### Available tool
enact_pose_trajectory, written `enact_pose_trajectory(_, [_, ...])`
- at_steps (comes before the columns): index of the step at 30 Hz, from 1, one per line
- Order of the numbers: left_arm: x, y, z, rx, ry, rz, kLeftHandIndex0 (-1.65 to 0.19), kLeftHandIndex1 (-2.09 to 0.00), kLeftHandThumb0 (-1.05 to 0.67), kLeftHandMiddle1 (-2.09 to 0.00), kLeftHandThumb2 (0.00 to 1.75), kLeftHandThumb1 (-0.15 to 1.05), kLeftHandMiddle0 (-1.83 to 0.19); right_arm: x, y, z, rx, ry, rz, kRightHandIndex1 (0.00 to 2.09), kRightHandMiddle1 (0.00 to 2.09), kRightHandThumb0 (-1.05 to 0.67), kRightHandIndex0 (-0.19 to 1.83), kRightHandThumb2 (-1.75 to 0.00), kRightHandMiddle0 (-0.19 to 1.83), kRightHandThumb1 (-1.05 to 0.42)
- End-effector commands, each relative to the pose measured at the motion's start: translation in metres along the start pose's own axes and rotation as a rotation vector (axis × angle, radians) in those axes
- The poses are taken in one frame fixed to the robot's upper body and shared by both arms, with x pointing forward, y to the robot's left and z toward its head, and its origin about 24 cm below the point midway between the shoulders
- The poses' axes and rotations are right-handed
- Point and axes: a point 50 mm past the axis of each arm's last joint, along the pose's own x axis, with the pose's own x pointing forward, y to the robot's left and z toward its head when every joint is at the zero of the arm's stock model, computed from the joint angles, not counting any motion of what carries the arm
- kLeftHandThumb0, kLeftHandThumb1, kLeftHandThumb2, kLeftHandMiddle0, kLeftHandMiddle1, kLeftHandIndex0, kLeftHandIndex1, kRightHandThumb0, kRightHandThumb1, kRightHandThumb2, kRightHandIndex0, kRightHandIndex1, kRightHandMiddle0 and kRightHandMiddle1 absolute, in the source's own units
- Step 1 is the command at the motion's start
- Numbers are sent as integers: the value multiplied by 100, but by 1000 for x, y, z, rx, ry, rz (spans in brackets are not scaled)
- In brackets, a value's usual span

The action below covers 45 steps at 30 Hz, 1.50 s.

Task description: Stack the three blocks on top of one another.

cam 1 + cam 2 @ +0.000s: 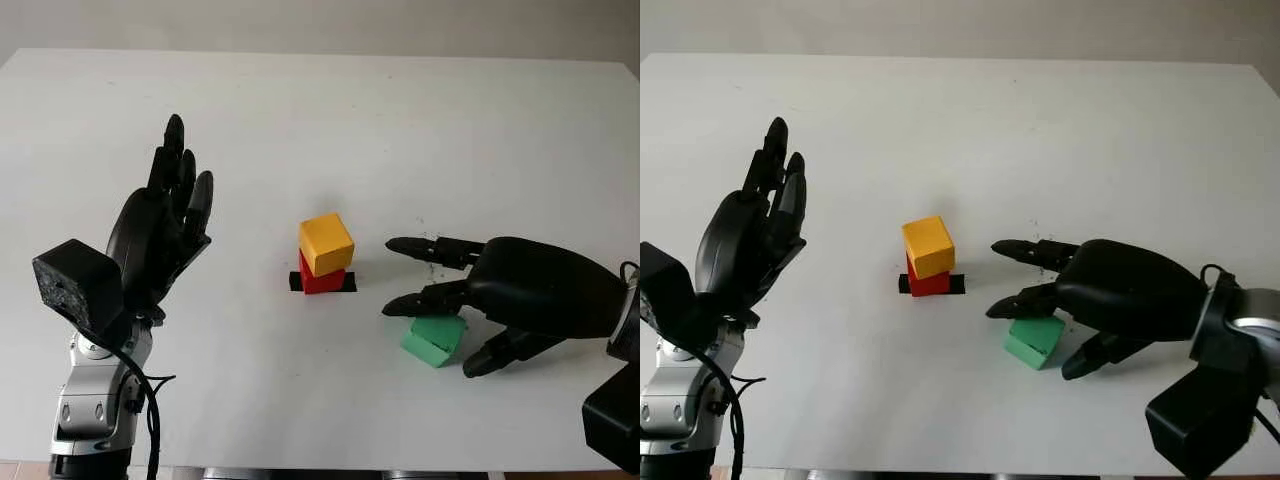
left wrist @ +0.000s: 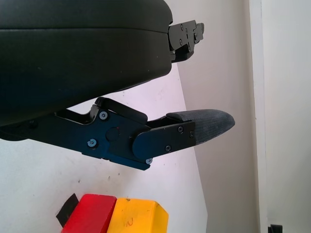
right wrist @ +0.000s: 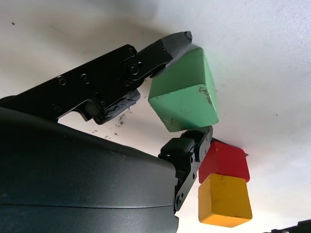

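Observation:
A yellow block (image 1: 326,243) sits on a red block (image 1: 322,279), which stands on a black tape mark (image 1: 296,282) at the middle of the white table (image 1: 320,120). Just right of that stack, a green block (image 1: 433,340) lies tilted on the table under my right hand (image 1: 430,306). In the right wrist view two fingers pinch the green block (image 3: 184,92) from opposite sides, one fingertip (image 3: 175,41) on an upper corner. My left hand (image 1: 170,210) is held up open above the table's left side, well clear of the stack.
The left wrist view catches the red block (image 2: 90,213) and yellow block (image 2: 138,218) from the side, beyond one finger (image 2: 199,127). Bare white tabletop stretches behind and to both sides of the stack.

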Motion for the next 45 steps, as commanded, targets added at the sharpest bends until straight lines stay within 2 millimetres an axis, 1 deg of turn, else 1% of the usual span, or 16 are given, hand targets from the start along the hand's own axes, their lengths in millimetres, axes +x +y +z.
enact_pose_trajectory(1, [-2,1,0,22,3,-5,19,0,-68,0,60,105,19,2,0,1,-2,-17,-14,6,9,-49,9,-5,65,-79])
enact_pose_trajectory(5, [-2,1,0,22,5,-4,19,0,-67,0,60,105,19,3,-1,2,2,-20,-21,6,11,-48,10,-6,70,-81])
enact_pose_trajectory(6, [-2,1,0,24,5,-4,19,0,-67,0,59,105,19,3,-2,2,1,-20,-25,7,14,-45,12,-7,77,-83])
enact_pose_trajectory(10, [-2,1,0,19,7,-10,19,0,-67,0,59,105,19,3,-4,1,-7,-25,-53,8,25,-36,17,-6,89,-87])
enact_pose_trajectory(11, [-2,1,0,19,10,-8,19,0,-68,0,58,105,19,3,-5,1,-13,-21,-52,7,37,-34,19,-6,85,-86])
enact_pose_trajectory(12, [-2,1,0,23,10,-10,19,0,-68,0,57,105,19,3,-6,1,-16,-18,-54,6,57,-33,20,-6,74,-87])
enact_pose_trajectory(13, [-2,1,0,25,11,-11,19,0,-68,0,57,105,19,3,-7,0,-18,-17,-58,6,66,-33,20,-5,69,-87])
enact_pose_trajectory(15, [-2,1,0,26,10,-12,19,0,-68,0,57,105,19,2,-8,-1,-20,-16,-64,6,76,-33,21,-5,65,-87])
enact_pose_trajectory(19, [-2,1,0,33,11,-18,19,0,-70,0,55,105,19,1,-14,-5,-65,-15,-85,7,80,-35,24,-5,65,-86])
enact_pose_trajectory(24, [-2,1,1,35,17,-30,19,0,-70,0,55,105,19,2,-19,-10,-80,7,-97,7,83,-34,26,-6,63,-87])
enact_pose_trajectory(31, [-2,1,0,44,19,-31,19,0,-71,0,54,105,19,2,-28,-16,-100,29,-90,7,83,-34,27,-6,63,-90])
enact_pose_trajectory(33, [-2,1,0,44,20,-35,19,0,-72,0,54,105,19,3,-33,-17,-100,33,-93,6,90,-33,28,-6,60,-91])
enact_pose_trajectory(37, [-2,0,-1,45,25,-42,19,0,-72,0,55,105,19,6,-49,-22,-142,53,-102,6,101,-35,30,-5,56,-91])
enact_pose_trajectory(43, [-1,-1,-2,42,26,-39,19,0,-72,0,56,105,19,8,-83,-29,-228,69,-139,7,101,-37,33,-5,60,-91])
enact_pose_trajectory(45, [0,-2,-2,38,28,-38,19,0,-72,0,56,105,19,10,-94,-30,-255,72,-154,8,97,-39,37,-5,65,-89])
